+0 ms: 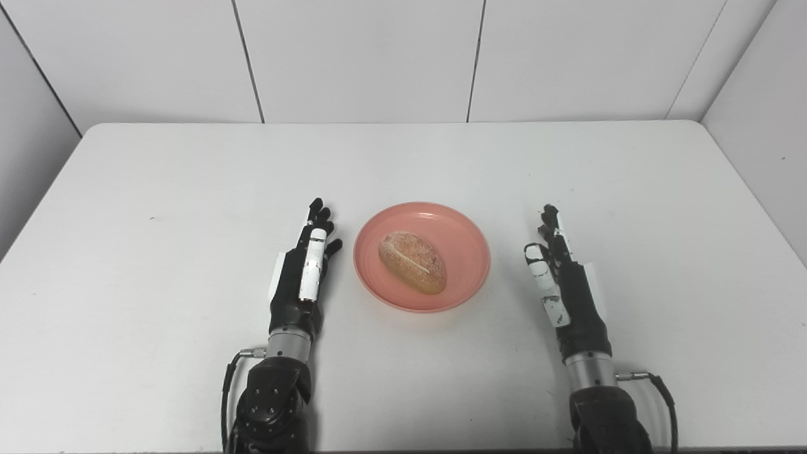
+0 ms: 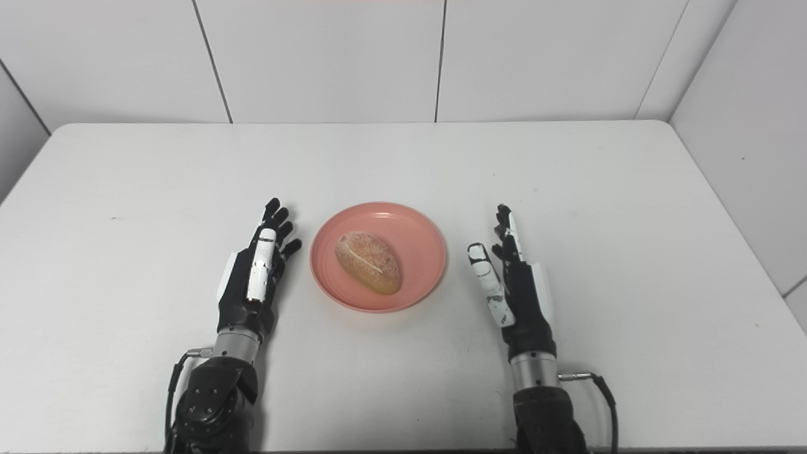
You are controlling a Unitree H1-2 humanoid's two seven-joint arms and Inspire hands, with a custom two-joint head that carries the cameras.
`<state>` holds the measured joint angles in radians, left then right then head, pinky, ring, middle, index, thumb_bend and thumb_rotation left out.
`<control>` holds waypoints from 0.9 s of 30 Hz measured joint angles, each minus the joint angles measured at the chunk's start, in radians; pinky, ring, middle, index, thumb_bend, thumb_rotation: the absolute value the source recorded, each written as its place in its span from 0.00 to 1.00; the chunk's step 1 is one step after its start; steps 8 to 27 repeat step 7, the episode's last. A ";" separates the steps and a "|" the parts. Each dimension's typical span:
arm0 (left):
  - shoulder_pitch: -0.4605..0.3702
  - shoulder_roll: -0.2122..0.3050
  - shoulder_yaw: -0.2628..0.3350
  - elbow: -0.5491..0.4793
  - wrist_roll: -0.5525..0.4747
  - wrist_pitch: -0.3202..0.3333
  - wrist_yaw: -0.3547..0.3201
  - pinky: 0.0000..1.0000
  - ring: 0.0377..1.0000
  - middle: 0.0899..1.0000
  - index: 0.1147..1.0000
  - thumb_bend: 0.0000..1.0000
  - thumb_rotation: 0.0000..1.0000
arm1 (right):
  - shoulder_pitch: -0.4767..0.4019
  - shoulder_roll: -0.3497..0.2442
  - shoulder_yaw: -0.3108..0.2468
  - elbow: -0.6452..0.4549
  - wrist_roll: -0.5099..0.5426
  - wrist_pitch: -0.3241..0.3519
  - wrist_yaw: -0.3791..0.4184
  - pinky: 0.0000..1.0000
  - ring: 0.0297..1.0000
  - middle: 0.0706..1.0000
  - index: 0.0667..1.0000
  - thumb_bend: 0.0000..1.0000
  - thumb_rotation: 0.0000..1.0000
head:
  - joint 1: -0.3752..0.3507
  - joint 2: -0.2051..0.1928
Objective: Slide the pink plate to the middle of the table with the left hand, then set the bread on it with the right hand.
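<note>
You've got the bread sitting on the plate mid tabletop; left hand flanks it close by, fingers straight and empty. Right hand sits a bit further off, fingers spread, holding nothing.

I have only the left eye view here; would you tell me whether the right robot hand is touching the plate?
Observer: No. The right eye view shows bare table between the right robot hand and the plate.
Operator: Thank you. What about the table's right side, which my view cuts short?
Observer: The right eye view follows the table edge further toward the front, alongside the wall.
</note>
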<state>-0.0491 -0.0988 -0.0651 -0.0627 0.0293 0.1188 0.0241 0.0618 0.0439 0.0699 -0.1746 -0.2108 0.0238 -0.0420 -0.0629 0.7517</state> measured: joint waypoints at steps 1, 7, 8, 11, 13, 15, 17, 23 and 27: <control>0.000 0.004 -0.003 0.000 0.000 0.000 -0.001 0.98 0.98 0.99 0.98 0.39 1.00 | -0.001 0.000 0.002 0.000 0.013 0.000 0.003 0.92 0.96 0.98 0.98 0.47 1.00 | 0.002 0.000; 0.000 0.017 -0.006 -0.002 -0.008 -0.002 -0.005 0.97 0.97 0.99 0.98 0.37 1.00 | -0.004 0.001 0.004 0.002 0.054 0.001 0.008 0.93 0.96 0.98 0.97 0.45 1.00 | 0.003 0.002; 0.000 0.017 -0.006 -0.002 -0.008 -0.002 -0.005 0.97 0.97 0.99 0.98 0.37 1.00 | -0.004 0.001 0.004 0.002 0.054 0.001 0.008 0.93 0.96 0.98 0.97 0.45 1.00 | 0.003 0.002; 0.000 0.017 -0.006 -0.002 -0.008 -0.002 -0.005 0.97 0.97 0.99 0.98 0.37 1.00 | -0.004 0.001 0.004 0.002 0.054 0.001 0.008 0.93 0.96 0.98 0.97 0.45 1.00 | 0.003 0.002; 0.000 0.017 -0.006 -0.002 -0.008 -0.002 -0.005 0.97 0.97 0.99 0.98 0.37 1.00 | -0.004 0.001 0.004 0.002 0.054 0.001 0.008 0.93 0.96 0.98 0.97 0.45 1.00 | 0.003 0.002; 0.000 0.017 -0.006 -0.002 -0.008 -0.002 -0.005 0.97 0.97 0.99 0.98 0.37 1.00 | -0.004 0.001 0.004 0.002 0.054 0.001 0.008 0.93 0.96 0.98 0.97 0.45 1.00 | 0.003 0.002; 0.000 0.017 -0.006 -0.002 -0.008 -0.002 -0.005 0.97 0.97 0.99 0.98 0.37 1.00 | -0.004 0.001 0.004 0.002 0.054 0.001 0.008 0.93 0.96 0.98 0.97 0.45 1.00 | 0.003 0.002; 0.000 0.017 -0.006 -0.002 -0.008 -0.002 -0.005 0.97 0.97 0.99 0.98 0.37 1.00 | -0.004 0.001 0.004 0.002 0.054 0.001 0.008 0.93 0.96 0.98 0.97 0.45 1.00 | 0.003 0.002; 0.000 0.017 -0.006 -0.002 -0.008 -0.002 -0.005 0.97 0.97 0.99 0.98 0.37 1.00 | -0.004 0.001 0.004 0.002 0.054 0.001 0.008 0.93 0.96 0.98 0.97 0.45 1.00 | 0.003 0.002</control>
